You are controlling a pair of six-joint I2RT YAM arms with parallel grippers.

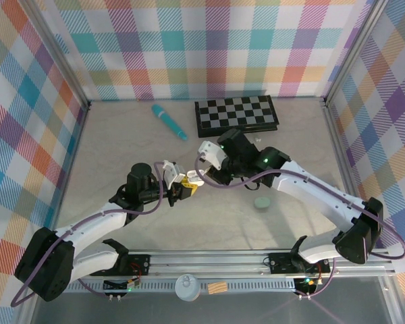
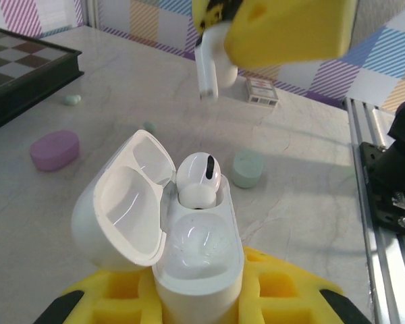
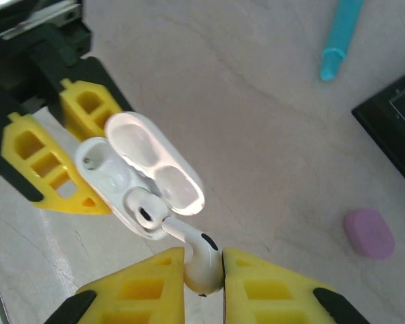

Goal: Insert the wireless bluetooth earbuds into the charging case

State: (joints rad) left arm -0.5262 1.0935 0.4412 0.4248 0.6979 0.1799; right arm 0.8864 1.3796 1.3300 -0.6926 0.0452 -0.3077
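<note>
Yellow-tipped left hand (image 1: 184, 192) and right hand (image 1: 211, 169) nearly touch over the table (image 1: 121, 142), seen from above. At the left wrist, the left hand clamps the open case (image 2: 189, 263): seated bud (image 2: 199, 179) behind, nearer socket (image 2: 196, 243) empty. We should shift the held bud (image 2: 212, 64) over that socket, stem down. At the right wrist, the right hand pinches that bud; we'd release only once it seats.
</note>
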